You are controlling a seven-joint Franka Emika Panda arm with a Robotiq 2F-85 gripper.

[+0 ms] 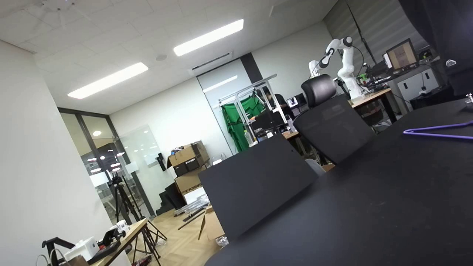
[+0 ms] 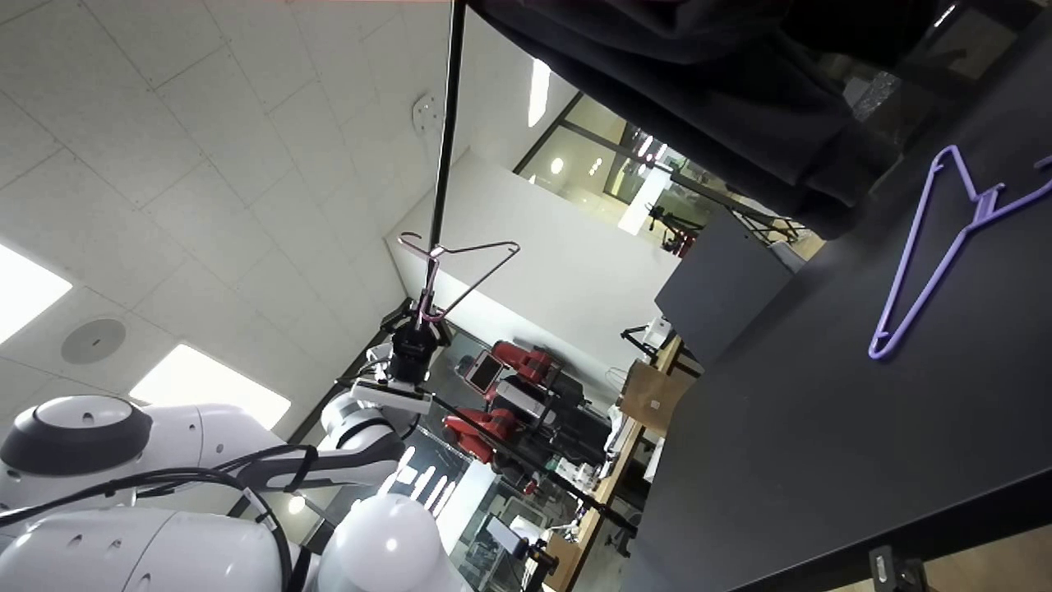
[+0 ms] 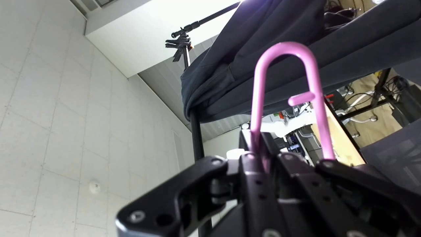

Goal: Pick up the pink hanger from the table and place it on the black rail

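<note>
Evidently we have the pink hanger [image 3: 259, 89] in the gripper [image 3: 257, 143], its jaws drawn nearly together on one side of the hanger's rounded end. In an exterior view we find it up in the air, well apart from the table [image 2: 822, 427]. It crosses the rail [image 2: 445, 131] in our sight, but we cannot tell whether the two touch. In both exterior views we see the violet hanger [image 2: 983, 212] lying on the table.

Among the containers, in an exterior view, we make out two stacked cartons. The upper box [image 1: 183, 157] has small dark and blue bits at its top; the lower box [image 1: 190, 183] keeps its inside hidden from us. On the floor [image 1: 184, 236], just beside a dark grey panel [image 1: 258, 181], we see another carton [image 1: 215, 223] with a flap out and crinkled wrap [image 1: 222, 241] near its lower end. At lower left we notice a white box [image 1: 83, 249] on a wooden desk [image 1: 133, 229]; we cannot make out its contents.
</note>
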